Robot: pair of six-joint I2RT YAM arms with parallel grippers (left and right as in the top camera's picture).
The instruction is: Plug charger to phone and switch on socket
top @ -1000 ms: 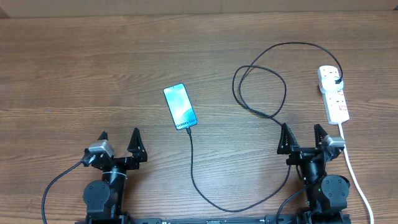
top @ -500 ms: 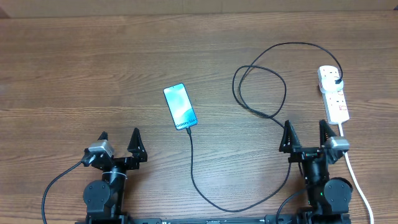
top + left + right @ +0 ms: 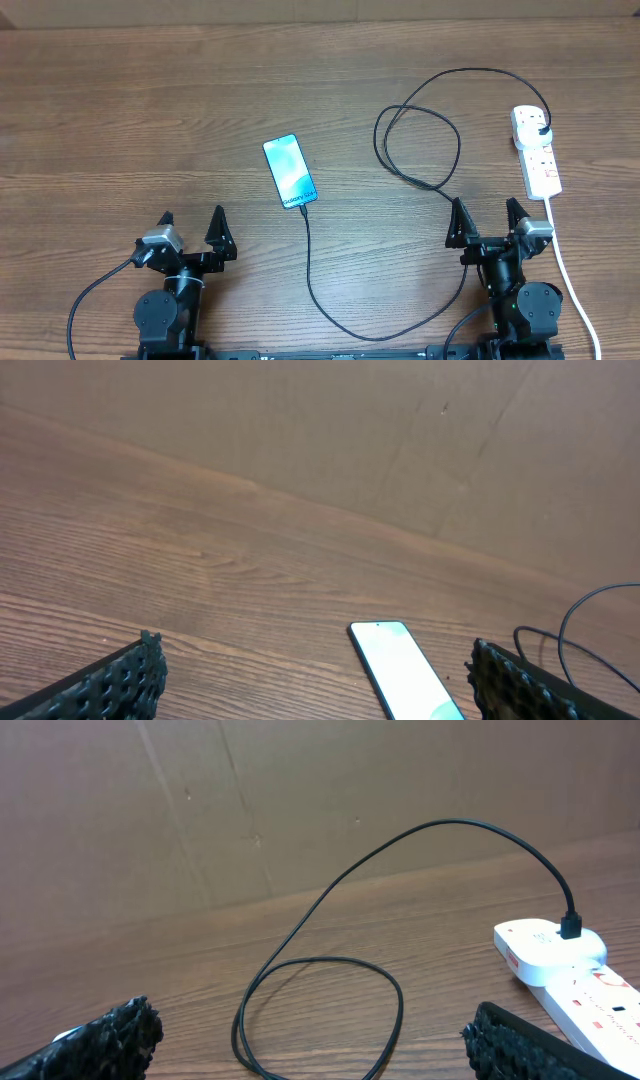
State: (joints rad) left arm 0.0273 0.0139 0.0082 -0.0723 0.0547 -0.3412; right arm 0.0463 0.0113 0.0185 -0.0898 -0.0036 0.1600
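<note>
Only 'Galaxy' on the phone can be read for certain. The phone [image 3: 290, 172] has dark lettering along its short edge nearest the robot, and the socket [image 3: 585, 982] has small red print, which is illegible.

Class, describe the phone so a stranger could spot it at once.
On the wooden table, look near the middle. The phone is a slim slab with a blue-teal screen; the only other rectangle, the power strip, is white and far right.
</note>
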